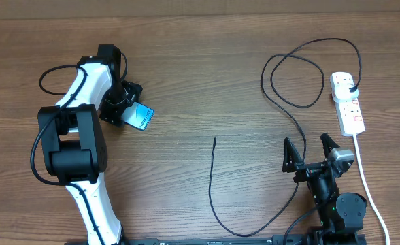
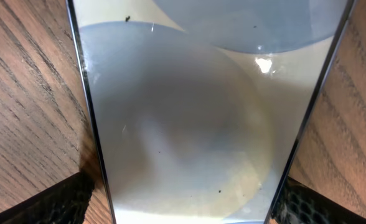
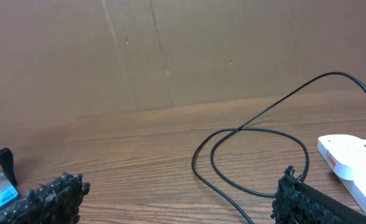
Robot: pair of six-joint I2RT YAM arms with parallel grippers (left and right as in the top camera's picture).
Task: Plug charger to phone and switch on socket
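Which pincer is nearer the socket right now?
Right. The right pincer sits close to the socket, a little toward the table's middle and the robot's base. The left pincer is across the table, at the phone.

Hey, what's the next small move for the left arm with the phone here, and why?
Probably close the left gripper on the phone. Its jaws flank the phone's long edges, though firm contact is unclear. The charger tip lies loose on the table, not in the phone, and the right gripper is open and empty, so steadying the phone first seems sensible.
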